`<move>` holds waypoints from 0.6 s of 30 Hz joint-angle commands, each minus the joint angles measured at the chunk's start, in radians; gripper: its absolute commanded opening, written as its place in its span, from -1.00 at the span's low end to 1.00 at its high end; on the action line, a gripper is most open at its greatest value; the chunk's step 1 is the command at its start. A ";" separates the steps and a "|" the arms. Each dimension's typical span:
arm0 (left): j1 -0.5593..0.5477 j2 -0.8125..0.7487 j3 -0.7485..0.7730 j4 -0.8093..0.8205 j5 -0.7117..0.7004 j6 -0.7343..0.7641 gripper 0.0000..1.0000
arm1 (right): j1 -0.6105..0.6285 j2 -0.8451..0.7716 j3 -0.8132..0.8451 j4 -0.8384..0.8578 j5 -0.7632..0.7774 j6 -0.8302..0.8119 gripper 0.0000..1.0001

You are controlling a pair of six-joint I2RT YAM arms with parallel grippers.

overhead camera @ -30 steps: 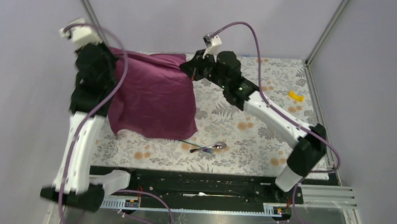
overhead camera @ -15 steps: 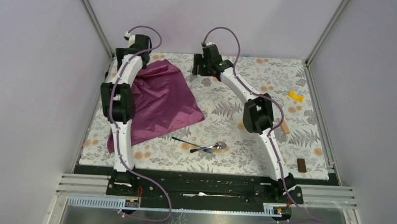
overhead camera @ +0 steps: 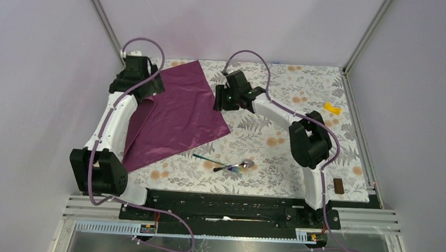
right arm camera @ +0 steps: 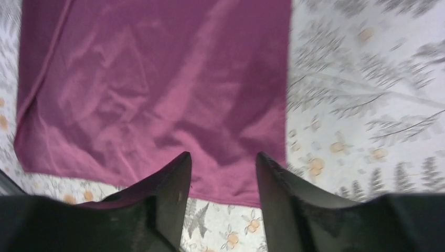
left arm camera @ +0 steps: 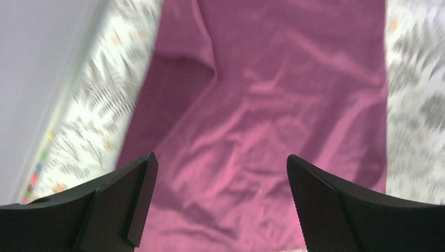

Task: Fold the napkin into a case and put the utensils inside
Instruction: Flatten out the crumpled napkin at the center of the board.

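Both your left gripper [left arm camera: 220, 165] and right gripper [right arm camera: 221, 163] hang over the purple napkin [overhead camera: 176, 115]; their fingers [left arm camera: 123, 202] are spread, pinching nothing.

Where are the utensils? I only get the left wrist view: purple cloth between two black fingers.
Observer: The spoon and the other utensil lie on the tablecloth, apart from the napkin, nearer the bases.
Operator: What is the other arm doing?
Observer: The right gripper hangs open over the napkin's edge, holding nothing.
Operator: Anything else there?
Observer: A small yellow piece lies far right.
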 commanded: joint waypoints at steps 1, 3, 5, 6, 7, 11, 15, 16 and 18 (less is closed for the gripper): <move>0.005 -0.070 -0.244 0.040 0.198 -0.060 0.97 | 0.071 0.000 -0.053 0.058 -0.035 0.034 0.00; 0.006 -0.104 -0.324 0.077 0.243 -0.080 0.97 | 0.093 0.017 -0.050 0.077 -0.037 0.028 -0.08; 0.010 -0.112 -0.368 0.099 0.262 -0.110 0.97 | 0.108 0.041 -0.038 0.077 -0.032 0.020 -0.11; 0.013 -0.108 -0.377 0.110 0.268 -0.122 0.97 | 0.111 0.053 -0.039 0.075 -0.027 0.020 -0.11; 0.016 -0.104 -0.382 0.124 0.270 -0.131 0.97 | 0.111 0.061 -0.045 0.074 -0.020 0.023 -0.12; 0.041 -0.071 -0.370 0.170 0.268 -0.188 0.98 | 0.111 0.078 -0.100 0.076 0.051 0.038 -0.11; 0.081 -0.081 -0.402 0.253 0.302 -0.272 0.98 | 0.109 0.078 -0.160 0.076 0.107 0.078 -0.19; 0.088 -0.086 -0.412 0.272 0.302 -0.285 0.97 | 0.109 0.074 -0.176 0.076 0.118 0.092 -0.19; 0.113 -0.086 -0.423 0.305 0.303 -0.309 0.97 | 0.109 0.063 -0.207 0.076 0.163 0.116 -0.18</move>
